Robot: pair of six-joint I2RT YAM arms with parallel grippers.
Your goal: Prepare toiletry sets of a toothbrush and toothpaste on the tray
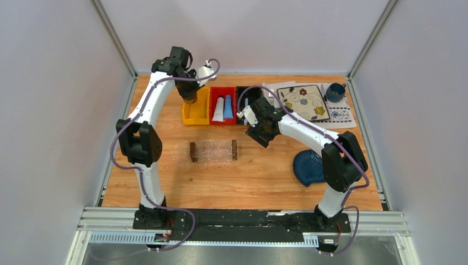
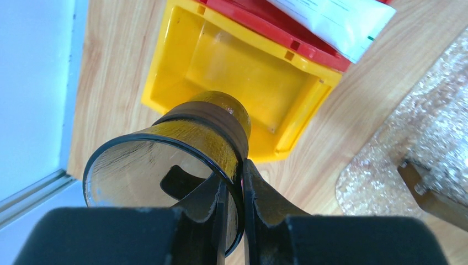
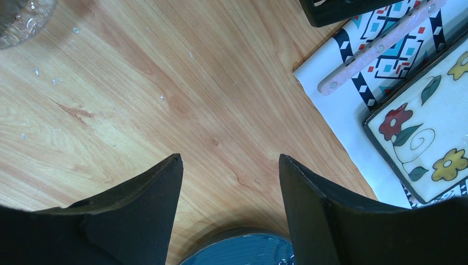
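The clear textured tray (image 1: 212, 153), with a brown block at each short end, lies mid-table and shows again in the left wrist view (image 2: 386, 154). A white-grey toothpaste tube (image 1: 219, 109) and a blue toothpaste tube (image 1: 228, 106) lie in the red bin (image 1: 222, 91); the white tube's end (image 2: 336, 19) shows from the left wrist. A slim pale shape, likely the toothbrush (image 1: 245, 104), sits in the black bin (image 1: 243, 91). My left gripper (image 2: 234, 171) is shut on the rim of an amber glass cup (image 2: 209, 130) over the yellow bin (image 2: 243, 72). My right gripper (image 3: 230, 160) is open over bare wood.
A dark blue leaf-shaped dish (image 1: 309, 167) lies at the right, its edge showing in the right wrist view. The floral plate (image 3: 425, 132) and a pink-handled fork (image 3: 375, 47) rest on a patterned cloth. A blue mug (image 1: 334, 92) stands at the back right.
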